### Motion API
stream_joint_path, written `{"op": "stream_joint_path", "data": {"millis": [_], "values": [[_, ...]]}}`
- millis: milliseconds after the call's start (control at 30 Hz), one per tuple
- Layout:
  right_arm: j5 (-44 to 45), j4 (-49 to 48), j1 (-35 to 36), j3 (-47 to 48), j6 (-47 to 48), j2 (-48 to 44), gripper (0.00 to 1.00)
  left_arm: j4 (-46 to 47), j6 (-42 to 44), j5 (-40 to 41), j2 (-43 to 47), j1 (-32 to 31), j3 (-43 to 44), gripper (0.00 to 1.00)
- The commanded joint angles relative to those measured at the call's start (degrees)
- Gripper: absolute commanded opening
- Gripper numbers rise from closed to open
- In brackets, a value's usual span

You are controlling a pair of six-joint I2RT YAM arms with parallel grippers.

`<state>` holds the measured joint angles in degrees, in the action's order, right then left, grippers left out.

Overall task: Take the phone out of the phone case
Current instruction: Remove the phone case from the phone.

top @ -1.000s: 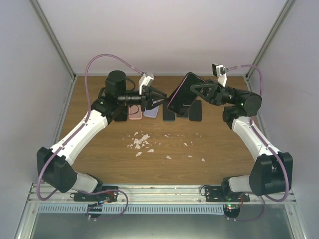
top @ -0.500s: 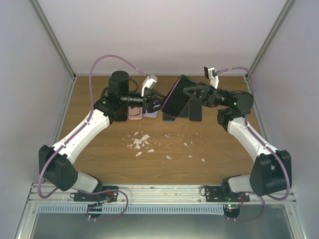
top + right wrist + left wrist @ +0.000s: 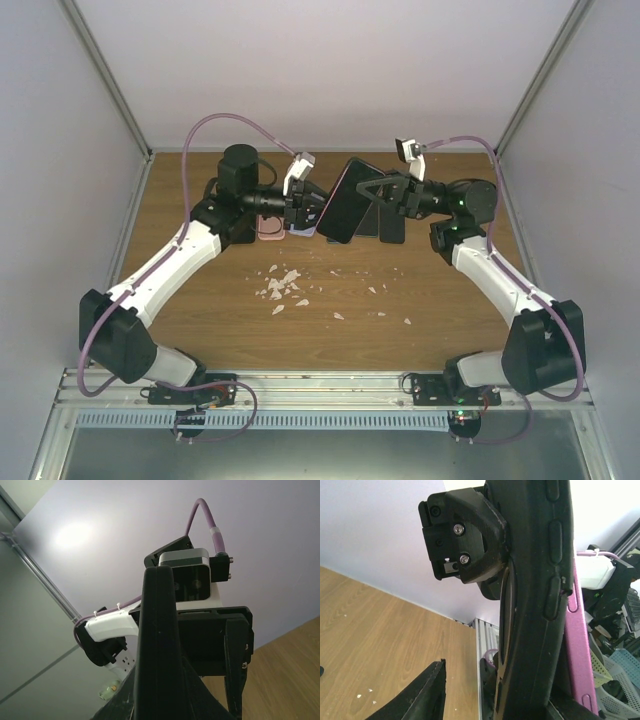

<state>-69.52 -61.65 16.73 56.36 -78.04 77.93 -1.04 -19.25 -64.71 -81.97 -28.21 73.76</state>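
The phone in its case point(image 3: 348, 200) hangs in the air over the back of the table, dark with a pink edge on its left. My right gripper point(image 3: 378, 194) is shut on its right side. In the right wrist view it stands edge-on as a black slab point(image 3: 157, 645) between my jaws. My left gripper point(image 3: 312, 210) meets its left edge. In the left wrist view the black side with button covers point(image 3: 535, 605) and a pink layer point(image 3: 579, 640) stand between my jaws. The left finger point(image 3: 422, 695) is apart from it.
A row of other phones and cases lies on the wooden table under the grippers: a pink one point(image 3: 269, 229), a bluish one point(image 3: 300, 229) and a black one point(image 3: 392, 226). White crumbs point(image 3: 284, 285) are scattered mid-table. Walls close in the back and both sides.
The right arm has carried the phone left and lower, toward the left gripper. The left gripper has come in to its edge, and its jaws have widened a little.
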Motion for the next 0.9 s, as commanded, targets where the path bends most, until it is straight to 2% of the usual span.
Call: {"op": "stream_joint_path", "data": {"millis": [0, 233, 367, 467, 633, 867], "values": [[-3.6, 6.6, 1.6, 1.6, 3.0, 0.2, 0.0, 5.7, -1.2, 1.9, 1.1, 0.3, -1.2, 0.41], [-1.4, 4.8, 0.4, 0.6, -1.8, 1.3, 0.0, 4.9, -1.6, 2.9, 1.8, 1.2, -2.6, 0.53], [0.2, 1.3, -1.1, -0.2, -7.2, 2.0, 0.01, 5.8, -2.6, 3.1, 2.2, 1.4, -4.7, 0.53], [1.6, 0.2, -2.1, -1.3, -11.0, 2.0, 0.01, 4.7, -2.1, 4.8, 2.0, 1.6, -5.4, 0.51], [2.8, 0.4, -3.2, -2.6, -14.9, 2.2, 0.0, 0.1, 0.4, 10.0, -0.1, 2.4, -6.1, 0.4], [3.7, -0.8, -4.6, -5.1, -20.3, 2.4, 0.01, 3.5, -3.0, 8.0, -2.4, 3.4, -8.3, 0.38]]}}
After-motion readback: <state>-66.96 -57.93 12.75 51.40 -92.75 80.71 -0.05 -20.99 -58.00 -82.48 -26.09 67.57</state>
